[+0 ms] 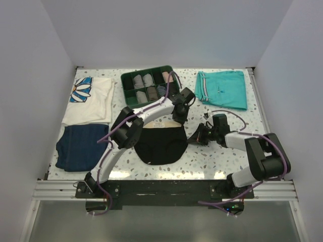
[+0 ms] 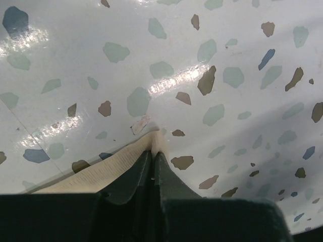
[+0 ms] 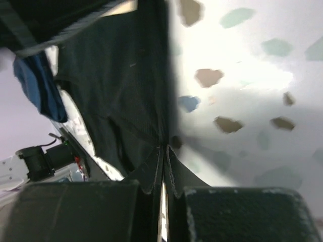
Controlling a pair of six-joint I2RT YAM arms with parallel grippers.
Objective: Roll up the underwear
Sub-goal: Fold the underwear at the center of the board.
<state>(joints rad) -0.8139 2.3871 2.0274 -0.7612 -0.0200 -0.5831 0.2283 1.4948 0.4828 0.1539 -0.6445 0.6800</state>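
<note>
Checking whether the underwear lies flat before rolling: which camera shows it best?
Top external: nearly all the underwear shows, spread out, beige waistband farthest. The left wrist view shows only a beige corner pinched in the left fingers; the right wrist view, blurred black fabric at the right fingers.

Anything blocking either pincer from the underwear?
Nothing visible. The left pincer is shut on the beige waistband of the underwear; the right pincer is shut on its black side edge.

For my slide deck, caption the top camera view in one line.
The left gripper and right gripper pinch the underwear on the table, near a tray of rolls.
</note>
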